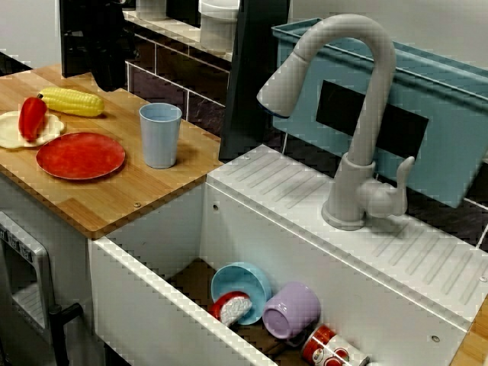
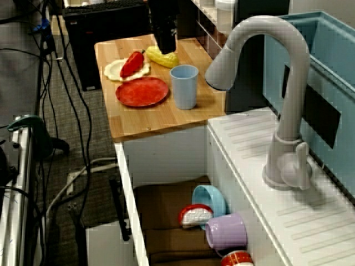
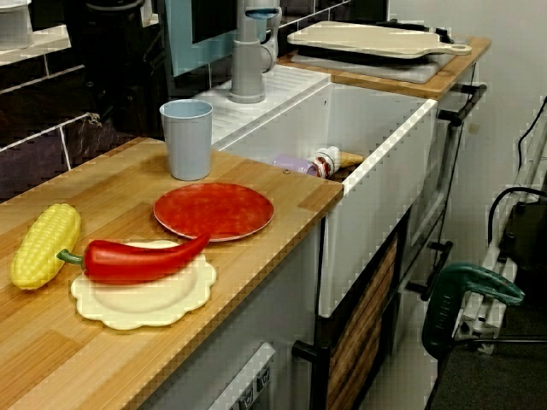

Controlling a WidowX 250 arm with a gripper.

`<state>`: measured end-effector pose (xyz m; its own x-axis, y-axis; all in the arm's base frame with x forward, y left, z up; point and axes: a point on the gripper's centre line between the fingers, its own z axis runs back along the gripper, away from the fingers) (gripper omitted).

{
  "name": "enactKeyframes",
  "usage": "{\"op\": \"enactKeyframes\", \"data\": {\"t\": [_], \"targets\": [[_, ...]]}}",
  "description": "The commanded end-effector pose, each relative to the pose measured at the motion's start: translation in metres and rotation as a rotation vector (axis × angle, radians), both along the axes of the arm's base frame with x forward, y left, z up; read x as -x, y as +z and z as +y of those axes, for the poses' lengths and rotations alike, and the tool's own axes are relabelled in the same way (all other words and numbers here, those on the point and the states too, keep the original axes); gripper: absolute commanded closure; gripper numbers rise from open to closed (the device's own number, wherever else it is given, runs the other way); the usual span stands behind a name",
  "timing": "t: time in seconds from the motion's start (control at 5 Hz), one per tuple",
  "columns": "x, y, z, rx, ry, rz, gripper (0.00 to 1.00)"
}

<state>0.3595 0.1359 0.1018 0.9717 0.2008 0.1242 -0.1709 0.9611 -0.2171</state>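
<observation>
Along the wooden plank counter (image 3: 77,359), at its left end in the view down the counter, lies a knobbly yellow plastic corn cob (image 3: 44,243). Its long axis slants from near-left to far-right. Over it, in the view from above the sink, hangs the black gripper (image 1: 108,75), too dark and blurred to tell whether its fingers are apart or together. Just right of the cob, a glossy red pepper (image 3: 137,259) lies across a cream scalloped plate (image 3: 137,307), green stalk toward the cob. Next come a flat round red plate (image 3: 214,210) and an upright matte pale blue cup (image 3: 187,141). Print on the red-and-white can (image 1: 328,351) in the white sink (image 1: 152,305) is unreadable.
</observation>
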Motion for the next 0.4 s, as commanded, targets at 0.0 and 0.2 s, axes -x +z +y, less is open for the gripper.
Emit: {"op": "enactKeyframes", "data": {"t": [0.0, 0.2], "targets": [[-0.0187, 0.0117, -0.0038, -0.045, 0.043, -0.061, 1.00], [-0.0245, 0.0051, -0.0081, -0.048, 0.047, -0.061, 1.00]]}}
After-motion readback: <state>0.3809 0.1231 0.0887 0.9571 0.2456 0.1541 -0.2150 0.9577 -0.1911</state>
